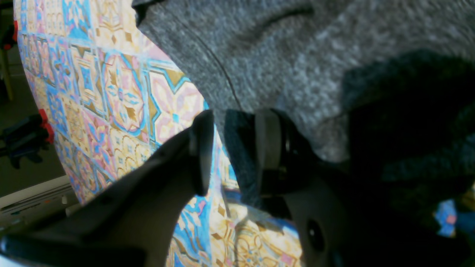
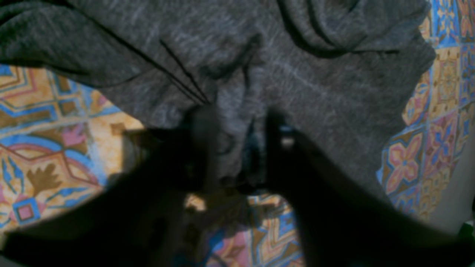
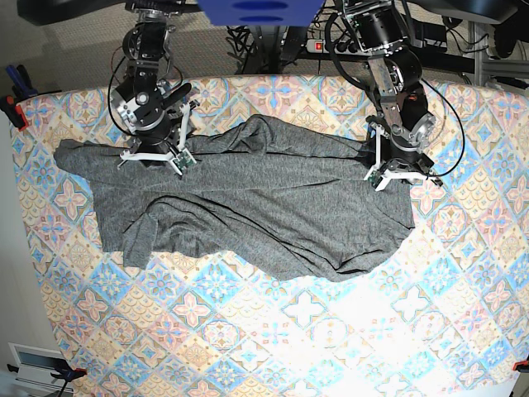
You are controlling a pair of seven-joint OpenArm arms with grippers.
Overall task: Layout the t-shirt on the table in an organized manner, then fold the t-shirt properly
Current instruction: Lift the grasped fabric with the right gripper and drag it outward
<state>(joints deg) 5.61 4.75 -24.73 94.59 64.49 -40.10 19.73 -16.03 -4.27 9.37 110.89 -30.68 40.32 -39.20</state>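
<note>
Table (image 3: 273, 347): wide surface under a pastel tile-pattern cloth of blue, pink and cream; fills most of the base view. Red-handled clamps (image 3: 12, 107) grip its far-left edge, and another sits at the near-left corner.

T-shirt (image 3: 248, 207): heathered dark-grey jersey, no print. Lies across the middle of the table, spread left to right but rumpled. Long diagonal creases run through the middle, the near hem is wavy and partly rolled under, and one corner juts out at the far left. Near third of the table clear of the shirt.

Right gripper (image 3: 153, 157): on the left of the base view, down on the far-left part of the shirt, just right of the jutting corner. In the right wrist view its two dark fingers (image 2: 196, 148) stand a little apart with a bunched ridge of grey fabric pushed up between them; the picture is blurred, so a firm pinch cannot be told from a loose one.

Left gripper (image 3: 398, 169): on the right of the base view, at the far-right edge of the shirt. In the left wrist view the fingers (image 1: 202, 148) are parted by a narrow gap; a fold of the shirt's edge lies against the inner face of one finger, tiled cloth shows through the gap beside the other. Whether the fold is clamped cannot be told.

Blue object: at the table's far edge, between the arm bases.
</note>
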